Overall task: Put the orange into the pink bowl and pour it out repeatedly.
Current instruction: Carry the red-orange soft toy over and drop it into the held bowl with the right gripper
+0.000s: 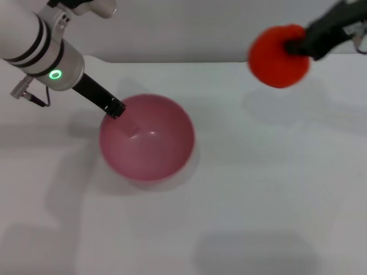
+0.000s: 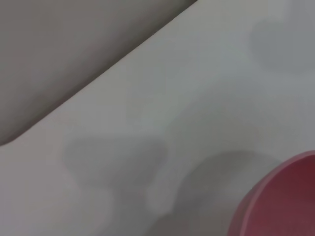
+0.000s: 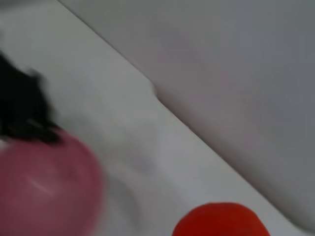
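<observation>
White table [image 1: 241, 189] fills the head view, plain and matte, its far edge running straight against a grey backdrop. Held above it by the left gripper, toward the left, is the pink bowl [image 1: 147, 137], upright with its mouth open, casting a soft shadow on the table.

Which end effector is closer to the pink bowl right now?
Left. The left end effector grips the pink bowl at its rim; the right end effector holds the orange away to its right.
</observation>
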You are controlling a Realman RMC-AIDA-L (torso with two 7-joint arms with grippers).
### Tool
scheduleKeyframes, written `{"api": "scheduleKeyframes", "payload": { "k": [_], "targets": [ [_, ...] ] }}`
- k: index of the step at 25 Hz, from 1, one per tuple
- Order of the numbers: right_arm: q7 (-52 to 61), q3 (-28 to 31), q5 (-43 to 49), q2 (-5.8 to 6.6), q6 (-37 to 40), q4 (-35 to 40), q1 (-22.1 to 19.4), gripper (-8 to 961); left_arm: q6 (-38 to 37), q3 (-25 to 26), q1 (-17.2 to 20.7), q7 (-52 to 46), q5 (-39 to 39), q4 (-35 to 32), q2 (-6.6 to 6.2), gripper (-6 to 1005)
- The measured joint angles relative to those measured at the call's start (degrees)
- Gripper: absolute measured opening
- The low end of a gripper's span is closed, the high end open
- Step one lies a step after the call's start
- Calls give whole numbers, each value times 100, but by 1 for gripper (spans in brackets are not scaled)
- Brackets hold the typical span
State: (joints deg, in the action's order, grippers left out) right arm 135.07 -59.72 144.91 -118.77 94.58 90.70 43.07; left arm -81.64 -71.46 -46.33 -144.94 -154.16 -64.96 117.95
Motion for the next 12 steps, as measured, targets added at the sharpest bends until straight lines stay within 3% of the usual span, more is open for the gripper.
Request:
{"api": "scheduleKeyframes", "payload": {
  "k": [8, 12],
  "targets": [
    [-203, -631, -1295, -38, 35, 229, -94, 75, 28, -231, -185, -63, 177, 0, 50, 43],
    [-218, -845, -1349, -40, -149, 90, -103, 74, 80, -289, -221, -64, 261, 1, 50, 42]
  ]
}}
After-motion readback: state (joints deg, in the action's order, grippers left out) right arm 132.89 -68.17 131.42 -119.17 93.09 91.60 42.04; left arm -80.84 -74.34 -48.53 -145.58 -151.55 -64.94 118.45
